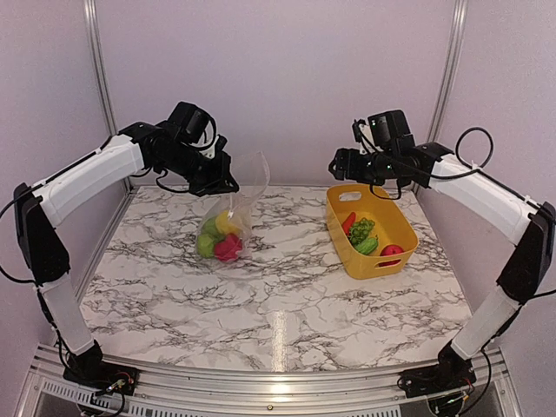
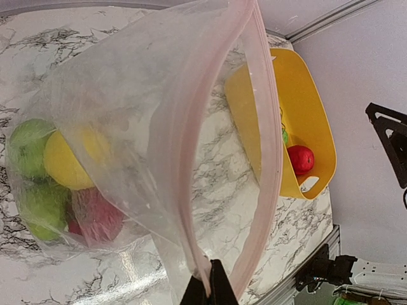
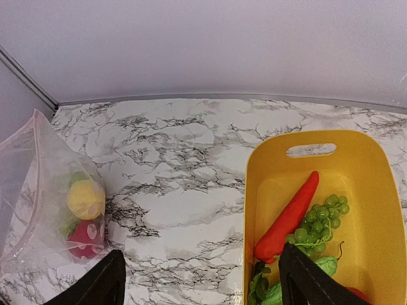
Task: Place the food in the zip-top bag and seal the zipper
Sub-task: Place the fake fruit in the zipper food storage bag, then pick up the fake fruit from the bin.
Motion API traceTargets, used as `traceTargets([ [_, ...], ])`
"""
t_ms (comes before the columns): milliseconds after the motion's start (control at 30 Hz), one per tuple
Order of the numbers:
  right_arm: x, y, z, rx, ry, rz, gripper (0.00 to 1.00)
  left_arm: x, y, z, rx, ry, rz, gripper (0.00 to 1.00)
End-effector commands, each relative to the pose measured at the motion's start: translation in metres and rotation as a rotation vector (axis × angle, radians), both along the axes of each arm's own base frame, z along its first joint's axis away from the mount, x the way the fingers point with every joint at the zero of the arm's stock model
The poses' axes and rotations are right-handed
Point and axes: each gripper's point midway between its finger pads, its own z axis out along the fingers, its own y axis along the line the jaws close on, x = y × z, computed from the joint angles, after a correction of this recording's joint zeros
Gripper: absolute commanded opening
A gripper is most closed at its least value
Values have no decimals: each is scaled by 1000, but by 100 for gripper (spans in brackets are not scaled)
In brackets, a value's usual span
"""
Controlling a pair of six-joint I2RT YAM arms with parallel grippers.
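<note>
1. On the left half of the white marble-patterned table (image 1: 287, 304), you have the clear, crinkly plastic zip-top bag (image 1: 234, 213); its bottom rests on the surface and its mouth is lifted up toward the back wall.
2. Your left gripper (image 2: 208, 287) is pinched tight on the bag's mouth edge, right on the pale pinkish zipper strip (image 2: 268, 127); the unsealed mouth hangs open in a wide loop from that pinch.
3. Inside the bag, bunched together at the bottom, you can see a round yellow toy fruit (image 2: 63, 159), two green toy fruits (image 2: 25, 145) and a red toy fruit (image 2: 95, 216).
4. The yellow plastic basket (image 1: 405, 228) sits on the table's right side, well apart from the bag; it holds a long red-orange toy pepper (image 3: 289, 216), a bunch of green toy grapes (image 3: 321, 219), a green toy cucumber (image 1: 367, 246) and a small round red toy fruit (image 1: 391, 251).
5. Your right gripper (image 3: 200, 283) hovers in the air near the basket's far end; its jaws are spread wide with nothing between them, and it touches neither basket nor food.
</note>
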Motion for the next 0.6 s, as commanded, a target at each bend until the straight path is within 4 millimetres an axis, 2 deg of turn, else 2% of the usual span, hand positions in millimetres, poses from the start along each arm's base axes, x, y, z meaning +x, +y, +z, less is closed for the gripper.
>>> traceTargets([
  [0, -5, -27, -25, -90, 63, -73, 79, 2, -5, -4, -13, 6, -16, 0],
  [300, -24, -60, -84, -219, 240, -128, 76, 0, -4, -10, -8, 16, -16, 0],
  [567, -43, -81, -124, -284, 372, -121, 76, -3, -3, -16, -4, 29, -20, 0],
])
